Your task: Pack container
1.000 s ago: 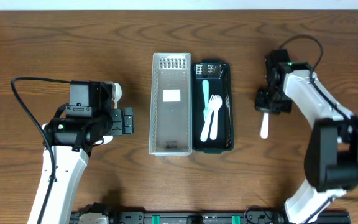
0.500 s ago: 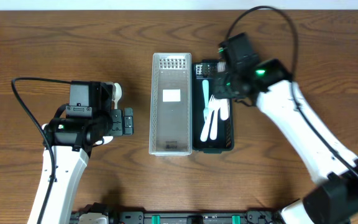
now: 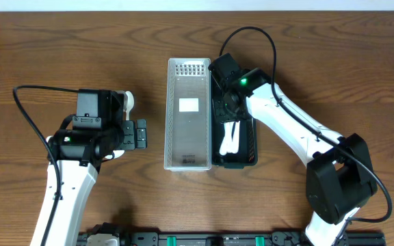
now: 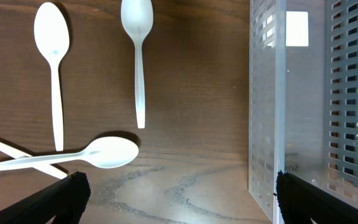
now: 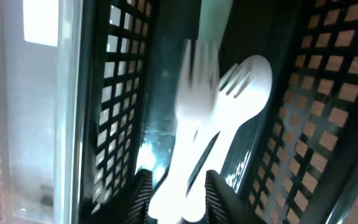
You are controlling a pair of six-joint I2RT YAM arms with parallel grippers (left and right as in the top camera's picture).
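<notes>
A black mesh basket [image 3: 253, 130] holds white forks [image 3: 230, 140], next to a clear perforated container [image 3: 189, 116] at mid table. My right gripper [image 3: 226, 104] is low inside the basket. In the right wrist view it [image 5: 179, 193] is opening to let go of the handle of a white fork [image 5: 194, 74] lying over another fork [image 5: 241, 87], with a mint-green utensil [image 5: 215, 15] beyond. My left gripper [image 3: 141, 133] is open and empty left of the container. In its wrist view [image 4: 179, 199] three white spoons [image 4: 138, 56] lie on the wood ahead.
The clear container's wall [image 4: 278, 93] stands at the right of the left wrist view, with a white label on its floor [image 3: 189, 105]. The basket wall [image 5: 316, 93] and the container side [image 5: 42, 93] flank my right gripper. The left arm partly hides the spoons from overhead.
My right arm has swung left from the table right of the basket, carrying a white utensil, and dropped into the basket. The left arm has not moved.
</notes>
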